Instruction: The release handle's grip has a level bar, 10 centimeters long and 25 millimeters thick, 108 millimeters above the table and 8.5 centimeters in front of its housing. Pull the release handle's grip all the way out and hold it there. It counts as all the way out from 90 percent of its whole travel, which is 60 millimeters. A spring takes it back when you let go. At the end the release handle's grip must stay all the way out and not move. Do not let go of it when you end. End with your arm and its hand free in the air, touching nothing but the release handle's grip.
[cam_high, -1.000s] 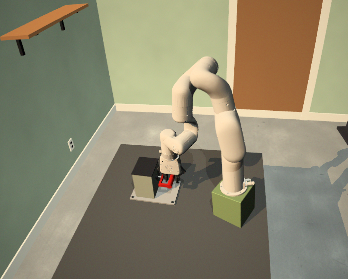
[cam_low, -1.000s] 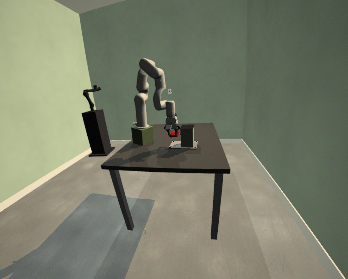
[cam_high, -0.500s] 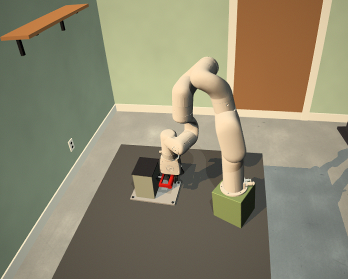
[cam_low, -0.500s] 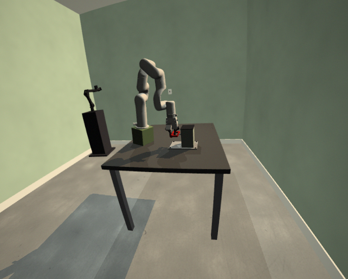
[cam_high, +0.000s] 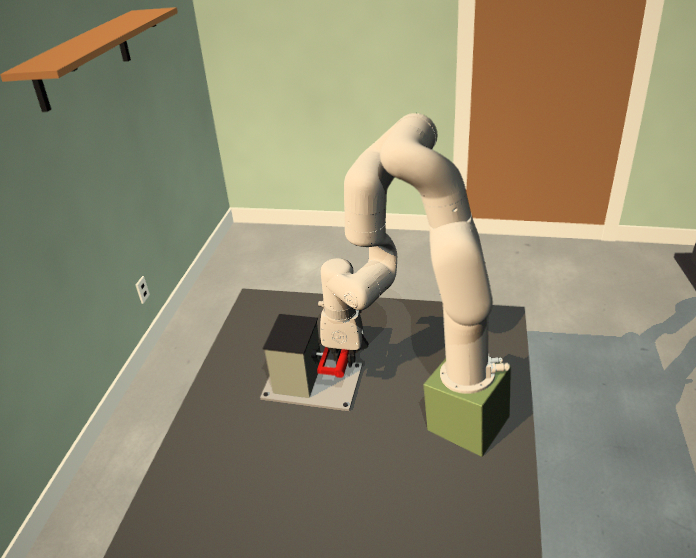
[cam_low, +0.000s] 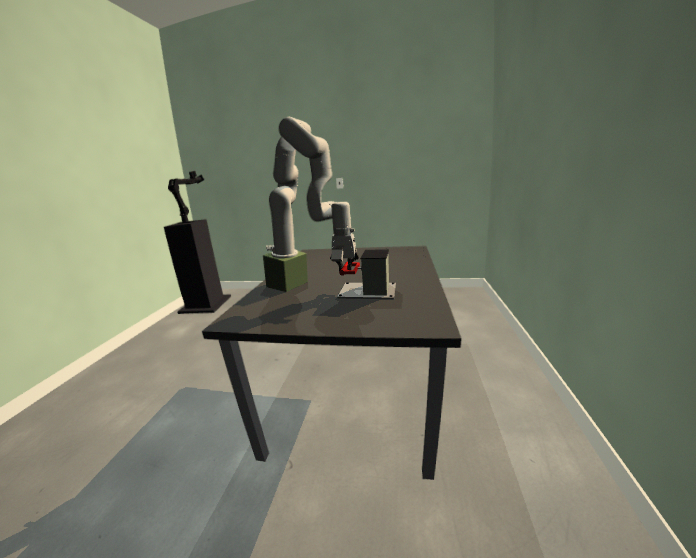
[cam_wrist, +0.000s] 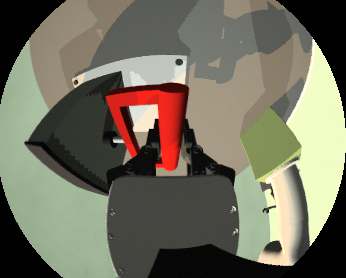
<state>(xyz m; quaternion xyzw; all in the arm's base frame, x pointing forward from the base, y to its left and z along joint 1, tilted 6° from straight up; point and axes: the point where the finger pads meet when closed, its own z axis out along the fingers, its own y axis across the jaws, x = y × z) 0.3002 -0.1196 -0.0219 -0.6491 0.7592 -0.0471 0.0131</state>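
The red release handle's grip (cam_high: 333, 363) sticks out from its housing (cam_high: 288, 355), a box with a black top on a grey baseplate (cam_high: 312, 394). My gripper (cam_high: 338, 352) comes down on the grip from above and is shut on its level bar. In the wrist view the red grip (cam_wrist: 161, 124) runs up from between my fingers to the right of the dark housing (cam_wrist: 75, 134). In the exterior view the grip (cam_low: 345, 266) shows beside the housing (cam_low: 374, 271) under my gripper (cam_low: 345, 257).
My arm stands on a green block (cam_high: 467, 406) at the right of the dark table top (cam_low: 336, 299). A black pedestal with a small dark arm (cam_low: 191, 261) stands on the floor beyond the table.
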